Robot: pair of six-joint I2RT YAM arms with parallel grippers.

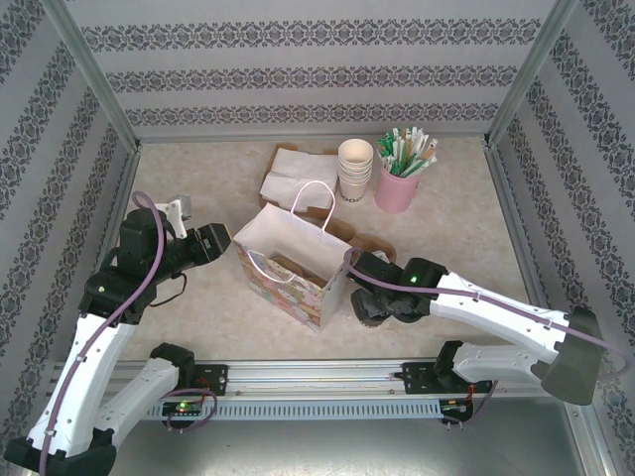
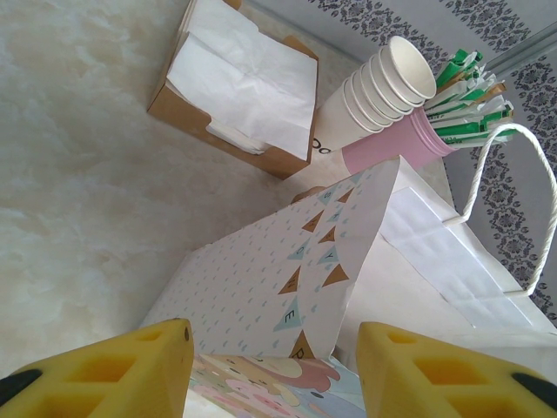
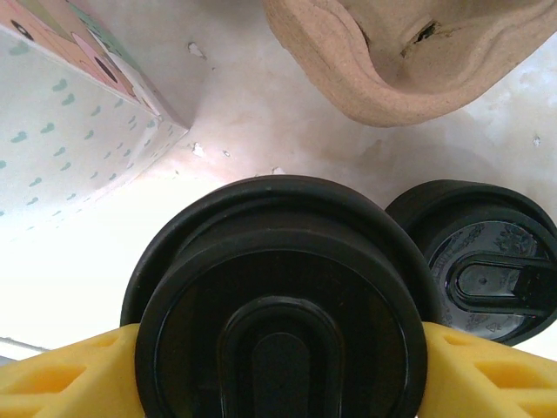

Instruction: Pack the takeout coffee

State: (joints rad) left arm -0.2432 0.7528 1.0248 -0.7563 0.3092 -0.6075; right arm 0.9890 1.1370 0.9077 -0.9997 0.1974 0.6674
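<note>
Takeout coffee point(image 3: 278, 296), a small dark cup under a round black plastic dome lid, is outside the white patterned paper bag point(image 1: 288, 288), just beside its near right corner, low over the pale worktop point(image 1: 198, 178). Closing around it is the right hand point(image 3: 277, 348), one yellow finger at each side of the lid. A squat black lid pile point(image 3: 487, 261) sits beside the cup, with a brown pulp cup tray point(image 3: 392, 61) beyond. At the bag's left end, the left hand point(image 2: 274, 374) stands half open, gripping nothing
</note>
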